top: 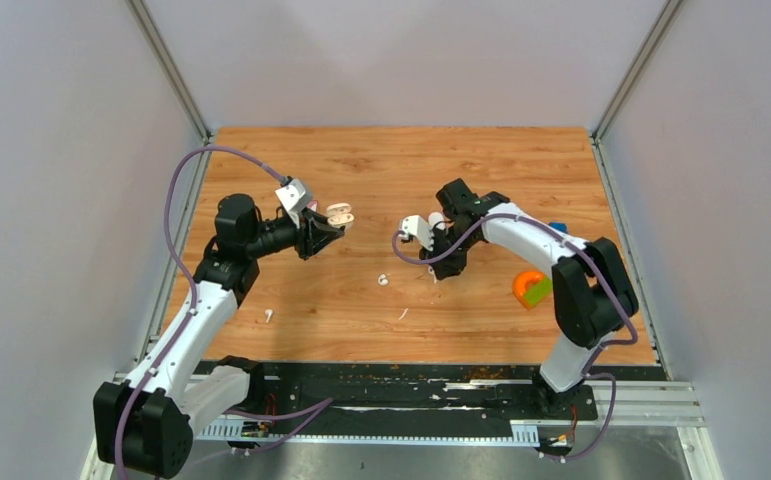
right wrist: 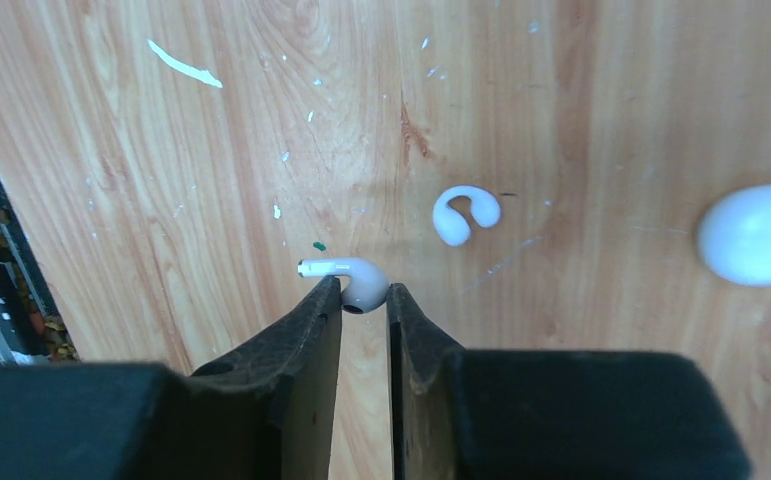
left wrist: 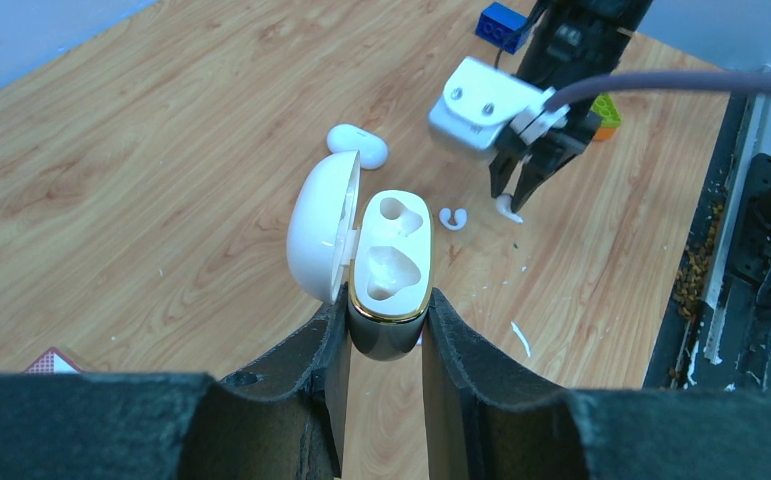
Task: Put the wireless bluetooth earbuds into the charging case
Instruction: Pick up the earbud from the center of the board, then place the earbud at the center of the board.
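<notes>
My left gripper (top: 333, 222) is shut on the dark base of the open charging case (left wrist: 391, 262) and holds it above the table; its gold-rimmed top shows two empty sockets, and the white lid (left wrist: 321, 240) hangs open to the left. My right gripper (right wrist: 364, 295) is shut on a white earbud (right wrist: 356, 280) by its head, stem pointing left, low over the wood; the earbud also shows in the left wrist view (left wrist: 508, 208). A small curled white piece (right wrist: 466, 213) lies just beyond it. Another earbud (top: 268, 315) lies near the left arm.
A white rounded object (left wrist: 358, 143) lies on the table beyond the case. A thin white sliver (top: 402, 314) lies near the front. An orange and green block (top: 531, 289) and a blue brick (top: 558, 228) sit by the right arm. A black strip runs along the near edge.
</notes>
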`<state>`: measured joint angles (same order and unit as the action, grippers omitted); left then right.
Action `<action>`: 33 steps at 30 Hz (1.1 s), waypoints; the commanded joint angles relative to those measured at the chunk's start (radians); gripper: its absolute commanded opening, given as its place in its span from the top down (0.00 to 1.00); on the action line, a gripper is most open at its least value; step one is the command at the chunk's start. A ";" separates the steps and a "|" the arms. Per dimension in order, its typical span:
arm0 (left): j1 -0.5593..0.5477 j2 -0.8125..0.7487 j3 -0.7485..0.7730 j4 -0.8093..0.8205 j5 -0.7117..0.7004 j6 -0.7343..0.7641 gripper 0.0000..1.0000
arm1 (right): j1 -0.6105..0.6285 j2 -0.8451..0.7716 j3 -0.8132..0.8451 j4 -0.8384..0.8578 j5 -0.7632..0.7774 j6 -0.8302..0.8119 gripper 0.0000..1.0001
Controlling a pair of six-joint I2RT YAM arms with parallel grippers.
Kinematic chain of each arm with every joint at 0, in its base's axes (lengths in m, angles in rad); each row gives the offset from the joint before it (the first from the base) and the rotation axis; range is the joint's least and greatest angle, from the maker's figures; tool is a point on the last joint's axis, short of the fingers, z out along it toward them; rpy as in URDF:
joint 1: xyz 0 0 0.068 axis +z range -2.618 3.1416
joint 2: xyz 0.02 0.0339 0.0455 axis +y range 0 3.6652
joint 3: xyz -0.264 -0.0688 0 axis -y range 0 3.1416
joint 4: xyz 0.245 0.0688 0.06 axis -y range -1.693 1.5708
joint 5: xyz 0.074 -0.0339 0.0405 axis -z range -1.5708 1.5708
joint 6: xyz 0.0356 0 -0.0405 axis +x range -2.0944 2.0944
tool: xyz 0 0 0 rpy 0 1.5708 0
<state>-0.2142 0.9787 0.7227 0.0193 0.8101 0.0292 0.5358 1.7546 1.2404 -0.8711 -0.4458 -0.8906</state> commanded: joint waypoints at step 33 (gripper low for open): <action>-0.045 -0.018 -0.043 0.270 0.120 -0.177 1.00 | 0.363 -0.412 0.179 0.633 0.213 -0.108 1.00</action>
<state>-0.2504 0.9977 0.6865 0.2245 0.8913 -0.1215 0.8665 1.3300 1.3727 -0.3264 -0.2871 -0.9428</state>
